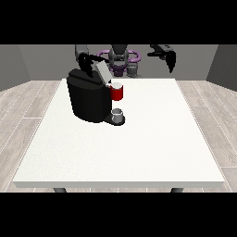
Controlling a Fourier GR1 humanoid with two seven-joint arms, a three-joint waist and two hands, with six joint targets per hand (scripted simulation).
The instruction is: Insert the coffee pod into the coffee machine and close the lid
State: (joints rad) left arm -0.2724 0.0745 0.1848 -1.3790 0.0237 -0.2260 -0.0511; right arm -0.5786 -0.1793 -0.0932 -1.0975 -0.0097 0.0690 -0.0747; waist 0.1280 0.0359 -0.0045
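Even, bright light on the white table [139, 152]; no visible shadow beneath the coffee machine [88, 99]; no glare.

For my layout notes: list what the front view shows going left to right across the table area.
Hand at the view's left → coffee machine → red pod holder, grey cup beneath it → bare white table → hand at the view's right.

I can't make out the pod; the coffee machine [88, 99] hides the hand [86, 65] at the view's left partly.
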